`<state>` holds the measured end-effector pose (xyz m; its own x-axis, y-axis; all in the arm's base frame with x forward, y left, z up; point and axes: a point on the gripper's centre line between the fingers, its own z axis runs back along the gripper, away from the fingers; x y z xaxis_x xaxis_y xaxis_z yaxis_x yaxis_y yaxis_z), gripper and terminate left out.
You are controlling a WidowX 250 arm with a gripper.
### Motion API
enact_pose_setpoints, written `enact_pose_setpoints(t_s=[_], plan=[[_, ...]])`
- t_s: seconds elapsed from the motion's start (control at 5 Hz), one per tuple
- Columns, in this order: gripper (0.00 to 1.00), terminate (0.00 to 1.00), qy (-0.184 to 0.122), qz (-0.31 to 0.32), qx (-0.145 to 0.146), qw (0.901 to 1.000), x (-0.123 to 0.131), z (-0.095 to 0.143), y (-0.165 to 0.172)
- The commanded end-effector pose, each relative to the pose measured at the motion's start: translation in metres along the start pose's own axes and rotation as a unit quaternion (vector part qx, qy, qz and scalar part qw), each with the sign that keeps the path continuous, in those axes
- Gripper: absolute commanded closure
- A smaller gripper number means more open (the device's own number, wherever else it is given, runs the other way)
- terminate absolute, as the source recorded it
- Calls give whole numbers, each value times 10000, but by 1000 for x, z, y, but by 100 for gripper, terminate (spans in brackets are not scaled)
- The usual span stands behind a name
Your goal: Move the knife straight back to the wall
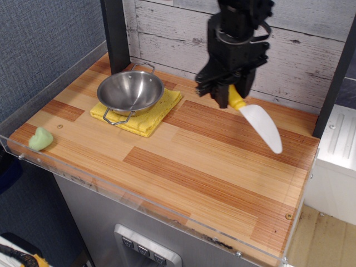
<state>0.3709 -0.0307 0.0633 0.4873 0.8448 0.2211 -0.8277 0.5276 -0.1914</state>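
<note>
Behind the wooden table (183, 161) stands the plank wall (311, 50). Near it, my gripper (227, 95) clamps the knife (253, 114) by its yellow handle (white blade slanting down, raised above the tabletop).

- No writing, label, brand, number or sign can be read anywhere from here.
- The buttons on the grey panel (146, 251) under the table edge, well below the gripper's fingers, carry marks too small to make out.
</note>
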Motion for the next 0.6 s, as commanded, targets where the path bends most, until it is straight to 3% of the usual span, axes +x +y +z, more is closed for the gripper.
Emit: enact_pose_setpoints(t_s=[0.0, 0.4], plan=[[100, 0, -65, -110, -133, 9998, -1, -18, -16], [100, 0, 48, -193, -298, 9994, -3, -40, -27]])
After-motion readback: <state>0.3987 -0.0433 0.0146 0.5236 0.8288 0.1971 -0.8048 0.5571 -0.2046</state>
